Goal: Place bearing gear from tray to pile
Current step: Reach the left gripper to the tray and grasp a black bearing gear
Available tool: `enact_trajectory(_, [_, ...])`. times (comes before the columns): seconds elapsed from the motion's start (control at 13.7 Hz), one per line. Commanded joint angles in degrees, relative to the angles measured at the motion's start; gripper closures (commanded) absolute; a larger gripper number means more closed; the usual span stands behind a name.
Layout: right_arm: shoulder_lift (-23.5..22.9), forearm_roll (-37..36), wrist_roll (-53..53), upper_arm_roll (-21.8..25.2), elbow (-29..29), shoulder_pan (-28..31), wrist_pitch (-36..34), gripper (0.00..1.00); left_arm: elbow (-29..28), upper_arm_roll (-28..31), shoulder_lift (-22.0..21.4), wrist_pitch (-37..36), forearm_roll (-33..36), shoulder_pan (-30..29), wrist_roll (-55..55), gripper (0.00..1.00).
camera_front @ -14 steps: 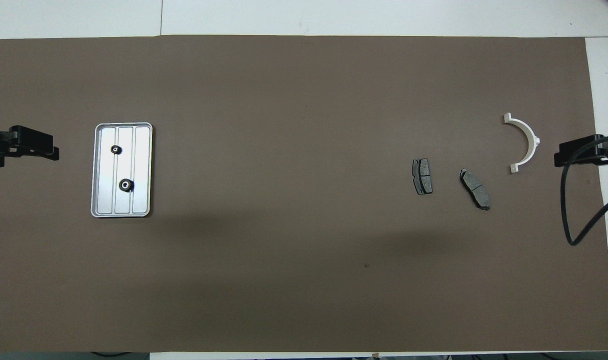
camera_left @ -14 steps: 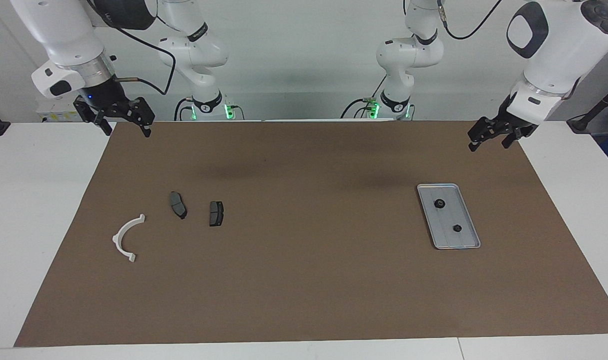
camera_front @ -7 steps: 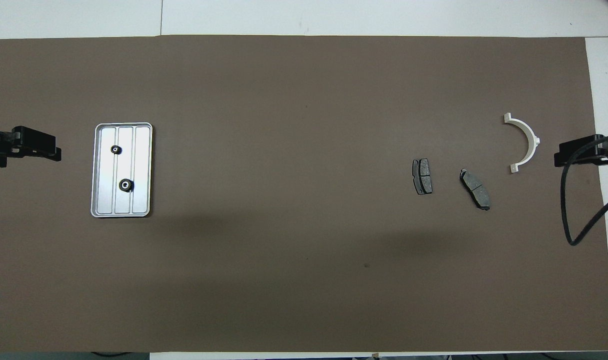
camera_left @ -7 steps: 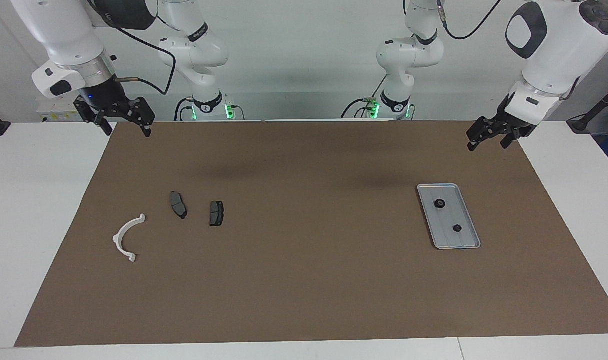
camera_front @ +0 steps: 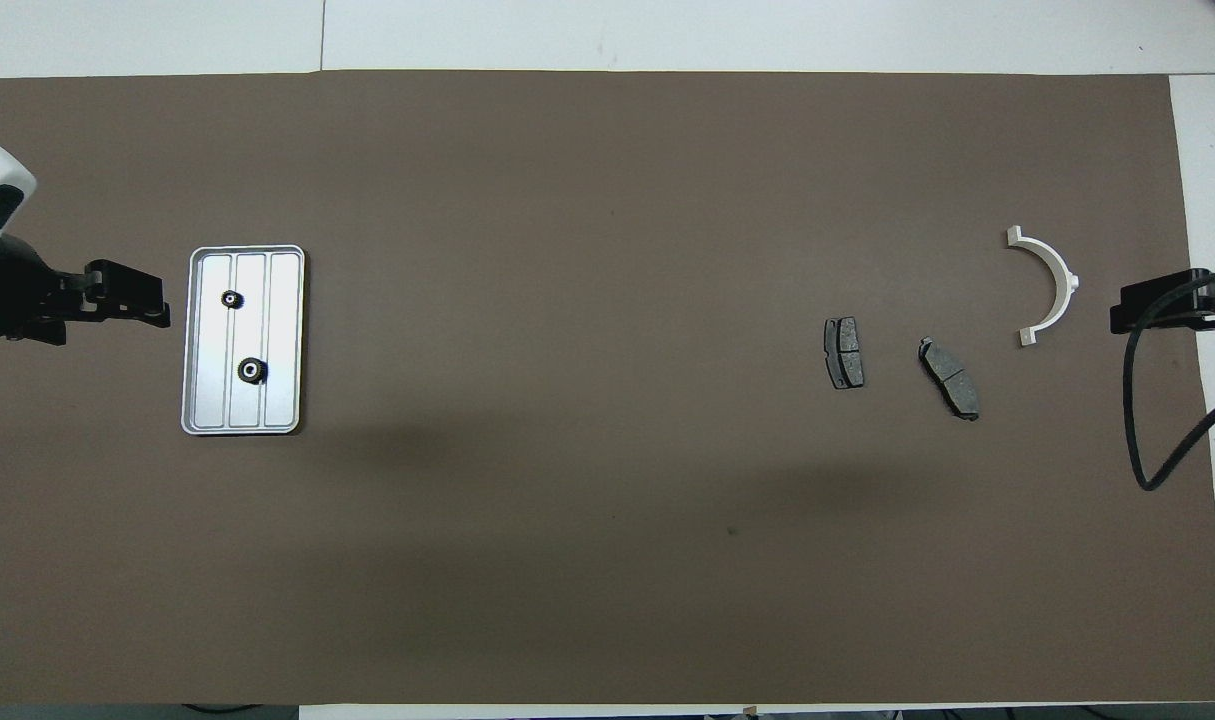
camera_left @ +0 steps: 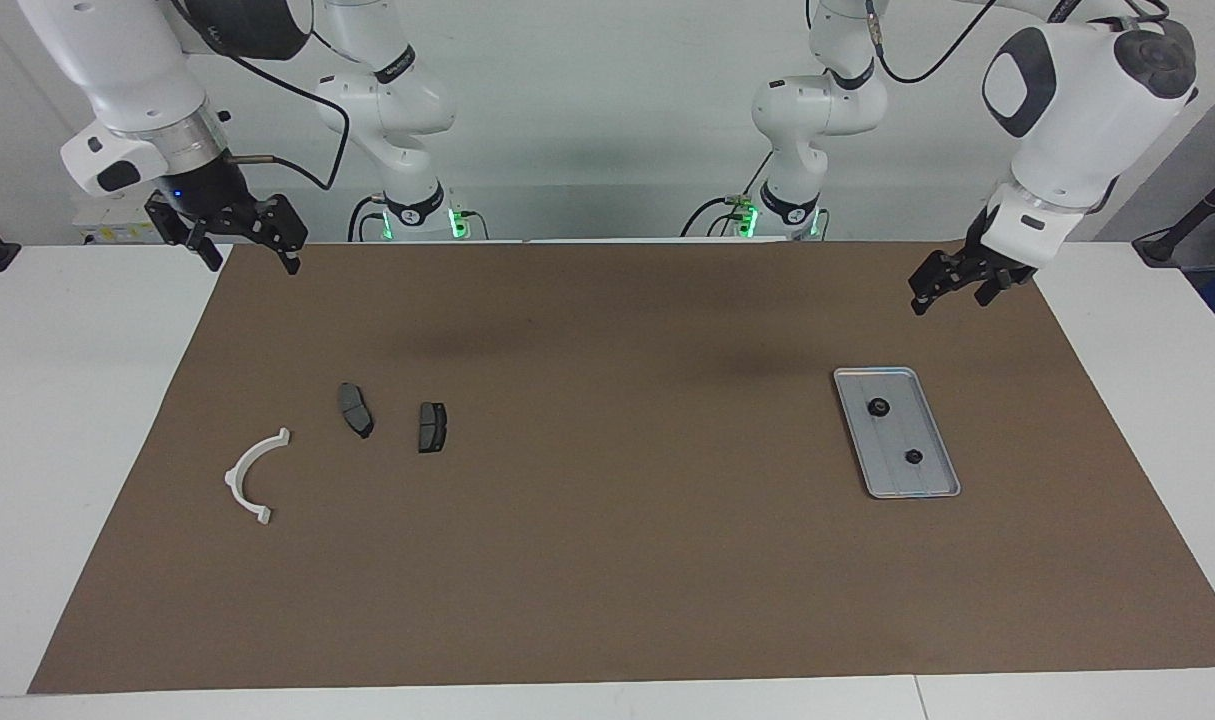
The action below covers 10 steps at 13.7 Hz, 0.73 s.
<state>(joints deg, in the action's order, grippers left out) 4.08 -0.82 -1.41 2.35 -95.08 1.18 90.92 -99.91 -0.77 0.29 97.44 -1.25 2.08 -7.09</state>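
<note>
The silver-grey ridged tray [camera_left: 929,482] [camera_front: 285,400] lies on the brown mat toward the left arm's end. Two small black bearing gears with pale centres sit in it: a larger one [camera_left: 878,407] [camera_front: 252,371] nearer the robots and a smaller one [camera_left: 913,457] [camera_front: 231,299]. The pile lies toward the right arm's end: a white semicircular bracket [camera_left: 231,480] [camera_front: 1065,275] and two dark grey brake pads [camera_left: 355,409] [camera_front: 949,378], [camera_left: 432,427] [camera_front: 844,352]. My left gripper [camera_left: 950,298] [camera_front: 157,312] hangs open and empty over the mat beside the tray. My right gripper [camera_left: 252,262] [camera_front: 1117,310] waits open and empty over the mat's edge by the bracket.
The brown mat [camera_left: 607,560] covers most of the white table. A black cable [camera_front: 1152,420] loops down from the right arm over the mat's end. Both arm bases [camera_left: 407,215] stand along the table's edge on the robots' side.
My left gripper has swung inward over the mat toward the tray and come a little lower. The right arm and all the parts have stayed put.
</note>
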Motion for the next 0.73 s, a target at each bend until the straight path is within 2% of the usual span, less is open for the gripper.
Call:
enact_trajectory(0.0, [0.57,0.9,0.62,-0.15,-0.98,2.15,1.63,0.0,-7.74,0.42,-1.43,7.56,0.46,0.73,-0.56,0.0])
enact_trajectory(0.36, [0.57,0.99,1.33,-0.24,-1.07,2.51,2.06,0.0,-17.23,0.51,0.94,21.53,1.77,-0.41,4.19,0.0])
enact_trajectory(0.51, [0.57,0.99,0.63,-0.24,-1.68,2.51,4.16,0.0,-19.09,0.51,1.82,24.28,1.77,-1.55,4.19,0.0])
enact_trajectory(0.66, [0.66,0.99,-0.34,-0.24,-1.77,2.69,4.35,0.0,-20.93,0.51,3.48,28.22,1.77,-1.82,4.19,0.08])
